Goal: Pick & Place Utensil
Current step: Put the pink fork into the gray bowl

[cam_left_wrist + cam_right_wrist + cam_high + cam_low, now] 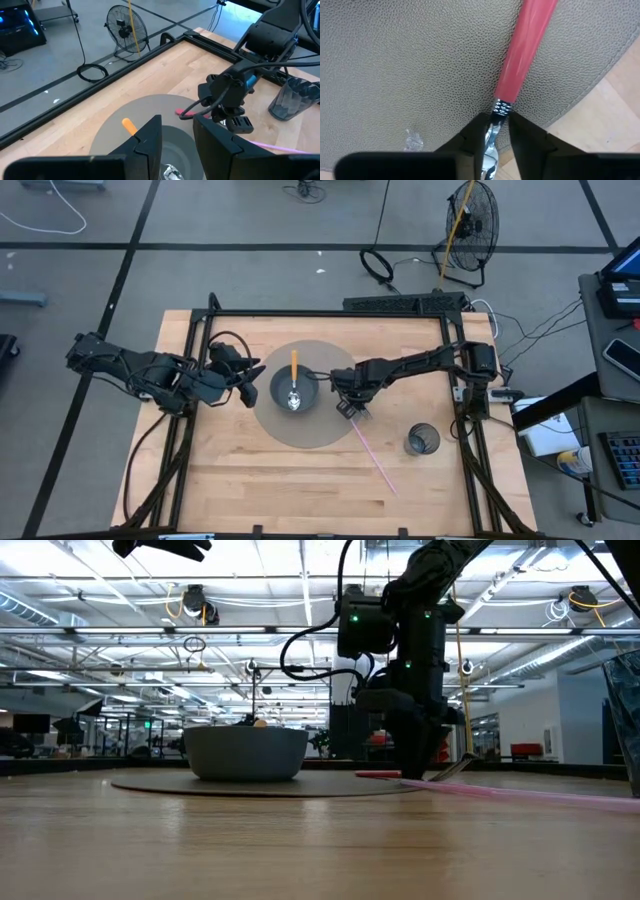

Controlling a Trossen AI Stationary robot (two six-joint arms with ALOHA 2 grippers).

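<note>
A red-handled metal utensil lies at the right edge of the round grey mat; its handle shows low over the mat. My right gripper points down at it and is shut on it. A dark bowl stands on the mat's middle, and an orange-handled spoon rests in it with the handle over the far rim. My left gripper hovers open just left of the bowl. My right gripper pinches the utensil's metal neck, just below the red handle, between its two fingers. The fingers come from above, pointing down, and lie across the utensil. The red handle stretches away over the mat; the head end shows between and beyond my fingers.
A long thin pink stick lies on the wood from the mat's near-right edge toward the near side. A dark mesh cup stands right of it. Bare wood lies along the near edge. A black frame borders the table.
</note>
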